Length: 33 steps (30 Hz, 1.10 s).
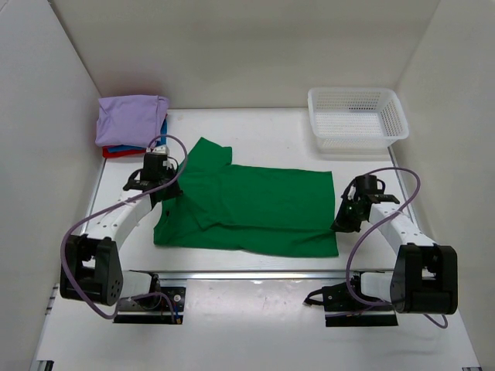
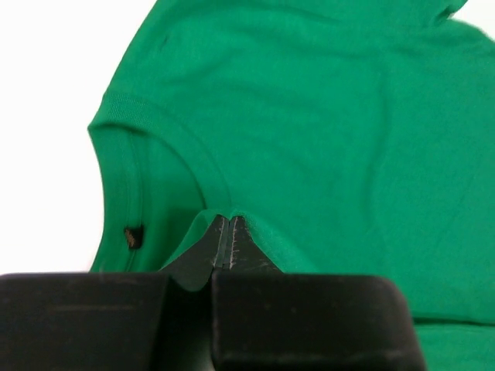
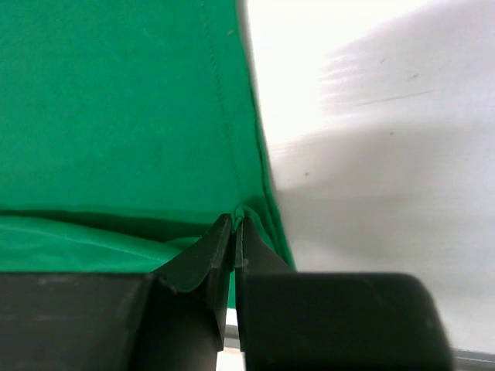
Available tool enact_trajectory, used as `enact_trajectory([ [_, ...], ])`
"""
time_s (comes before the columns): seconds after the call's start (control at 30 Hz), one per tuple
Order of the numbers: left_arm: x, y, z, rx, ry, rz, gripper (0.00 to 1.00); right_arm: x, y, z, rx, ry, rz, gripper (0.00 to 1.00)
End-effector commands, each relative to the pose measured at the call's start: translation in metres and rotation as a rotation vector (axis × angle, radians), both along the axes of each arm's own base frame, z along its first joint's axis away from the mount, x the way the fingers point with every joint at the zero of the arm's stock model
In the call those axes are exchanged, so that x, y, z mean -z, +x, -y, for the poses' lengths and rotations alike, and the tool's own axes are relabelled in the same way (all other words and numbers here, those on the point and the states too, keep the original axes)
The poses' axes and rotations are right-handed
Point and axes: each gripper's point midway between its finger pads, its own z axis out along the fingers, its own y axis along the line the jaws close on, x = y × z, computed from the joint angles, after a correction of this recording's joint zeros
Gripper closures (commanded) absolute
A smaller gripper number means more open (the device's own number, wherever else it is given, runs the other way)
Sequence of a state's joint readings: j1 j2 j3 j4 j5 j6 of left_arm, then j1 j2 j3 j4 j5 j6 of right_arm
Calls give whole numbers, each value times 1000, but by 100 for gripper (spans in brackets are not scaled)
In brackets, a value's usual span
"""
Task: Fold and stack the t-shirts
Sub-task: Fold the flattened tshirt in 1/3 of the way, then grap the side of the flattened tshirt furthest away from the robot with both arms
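Observation:
A bright green t-shirt [image 1: 255,207] lies spread on the white table, partly folded along its near side. My left gripper [image 1: 165,192] is shut on the shirt's collar edge; the left wrist view shows the jaws pinching the green cloth [image 2: 309,116] next to the neckline. My right gripper [image 1: 342,222] is shut on the shirt's hem at its right edge; the right wrist view shows the cloth [image 3: 116,116] pinched between the jaws. A stack of folded shirts stands at the back left, a lavender one [image 1: 131,118] on top, blue and red [image 1: 116,151] edges below.
A white plastic mesh basket [image 1: 356,118] stands at the back right. White walls close in the table on the left, right and back. The arms' bases and cables sit at the near edge.

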<state>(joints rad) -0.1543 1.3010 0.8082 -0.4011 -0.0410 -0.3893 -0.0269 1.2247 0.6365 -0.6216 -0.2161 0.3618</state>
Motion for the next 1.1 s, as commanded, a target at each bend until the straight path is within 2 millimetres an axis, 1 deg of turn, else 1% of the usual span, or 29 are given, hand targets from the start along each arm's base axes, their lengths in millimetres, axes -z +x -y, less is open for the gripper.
enact_trajectory([
  [0.0, -21, 27, -1, -16, 4, 81, 100, -10, 22, 8, 6, -52, 70, 97],
  [0.03, -20, 27, 0, -15, 6, 77, 100, -9, 23, 10, 19, -62, 73, 95],
  [0.07, -18, 27, -1, -24, 13, 69, 94, -10, 24, 12, 27, -61, 81, 94],
  [0.1, -20, 28, -2, -28, 9, 74, 90, -12, 26, 11, 23, -57, 91, 85],
  [0.13, -19, 30, -7, -47, 17, 79, 81, -12, 25, 13, 37, -54, 89, 76],
  [0.2, -26, 33, -9, -71, 1, 110, 61, -17, 29, 16, 49, -64, 119, 67],
  [0.23, -27, 36, -11, -78, 3, 118, 56, -20, 33, 18, 59, -69, 136, 59],
  [0.27, -35, 41, -12, -88, 4, 134, 49, -23, 36, 20, 68, -81, 149, 56],
  [0.3, -41, 45, -12, -84, 13, 139, 46, -33, 44, 23, 61, -98, 183, 54],
  [0.33, -44, 47, -12, -85, 27, 140, 42, -37, 47, 24, 58, -111, 196, 54],
  [0.4, -68, 65, -9, -67, 48, 194, 37, -54, 65, 26, 48, -142, 269, 53],
  [0.43, -74, 73, -10, -59, 52, 216, 37, -58, 69, 25, 51, -142, 289, 52],
  [0.47, -83, 86, -9, -45, 44, 237, 39, -64, 80, 25, 52, -144, 324, 51],
  [0.5, -87, 101, -5, -23, 47, 250, 40, -67, 91, 23, 53, -139, 348, 50],
  [0.53, -90, 110, -4, -10, 48, 256, 40, -67, 96, 24, 58, -147, 354, 50],
  [0.57, -93, 130, -4, -3, 47, 252, 41, -67, 104, 20, 56, -157, 361, 50],
  [0.63, -84, 162, 2, 11, 84, 185, 43, -65, 117, 14, 52, -169, 366, 50],
  [0.67, -79, 167, 3, 17, 109, 162, 44, -67, 123, 14, 59, -169, 378, 49],
  [0.7, -78, 182, 5, 17, 113, 168, 43, -65, 126, 13, 71, -179, 383, 49],
  [0.77, -66, 204, 11, 33, 118, 163, 43, -63, 132, 11, 87, -168, 400, 49],
  [0.8, -68, 210, 15, 41, 102, 171, 43, -60, 133, 12, 92, -165, 396, 49],
  [0.83, -60, 219, 21, 56, 82, 158, 43, -60, 136, 10, 91, -157, 397, 49],
  [0.87, -56, 233, 23, 58, 88, 155, 43, -60, 140, 14, 103, -166, 403, 49],
  [0.9, -50, 233, 22, 65, 100, 122, 43, -58, 140, 12, 100, -160, 397, 49],
  [0.93, -43, 240, 28, 78, 122, 94, 43, -60, 144, 15, 107, -172, 408, 49],
  [0.97, -44, 254, 31, 81, 128, 105, 42, -57, 144, 13, 100, -167, 399, 49],
  [1.0, -36, 262, 38, 97, 141, 93, 42, -56, 148, 15, 102, -168, 400, 49],
  [1.03, -35, 266, 36, 82, 165, 93, 42, -52, 149, 15, 99, -173, 390, 49],
  [1.07, -34, 273, 43, 93, 162, 95, 41, -51, 151, 16, 100, -172, 385, 49],
])
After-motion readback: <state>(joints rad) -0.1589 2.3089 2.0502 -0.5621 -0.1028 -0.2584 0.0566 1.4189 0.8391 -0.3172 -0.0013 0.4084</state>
